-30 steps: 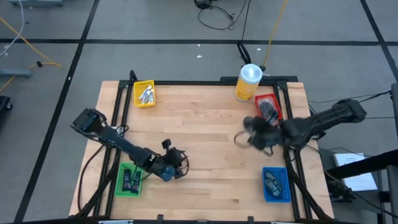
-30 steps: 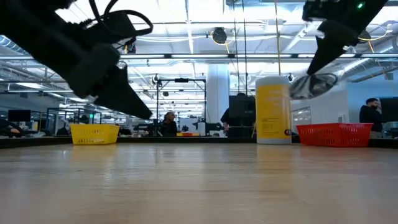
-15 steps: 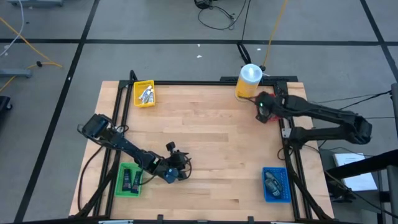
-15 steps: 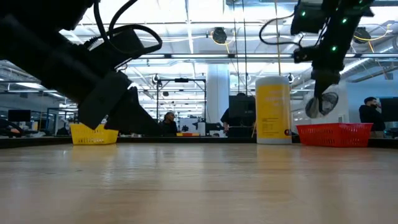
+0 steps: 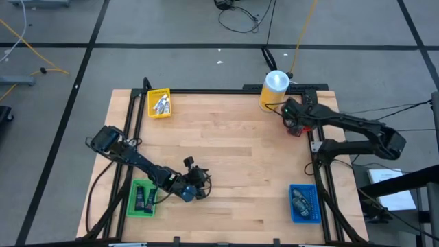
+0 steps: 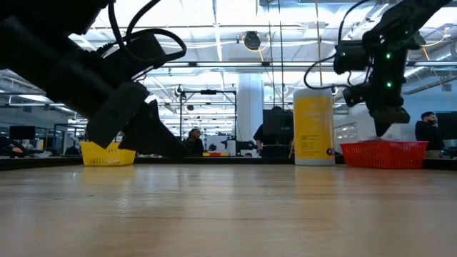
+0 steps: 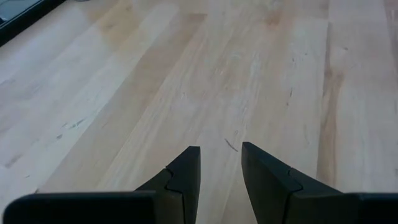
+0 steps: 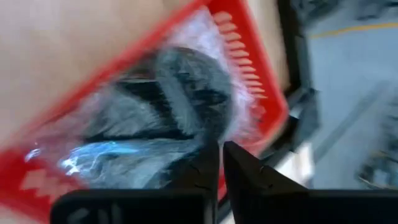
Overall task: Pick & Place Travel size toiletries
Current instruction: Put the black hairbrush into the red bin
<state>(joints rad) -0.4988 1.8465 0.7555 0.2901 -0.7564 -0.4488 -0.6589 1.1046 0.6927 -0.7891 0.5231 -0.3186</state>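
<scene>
My right jaws point(image 8: 221, 163) nearly together, over red tray point(image 5: 300, 127) at surface's far right edge. Wrapped grey discs point(image 8: 180, 102) lie in tray: light, crinkly, slippery film; best pinched across rim. My left jaws point(image 7: 221, 168) apart, empty, near green tray point(image 5: 132, 204).

Wrapped grey discs point(image 8: 168, 118) in red tray point(image 8: 261, 81)

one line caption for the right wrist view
Right gripper nearly shut over the red tray of clear-wrapped dark grey discs.
</scene>
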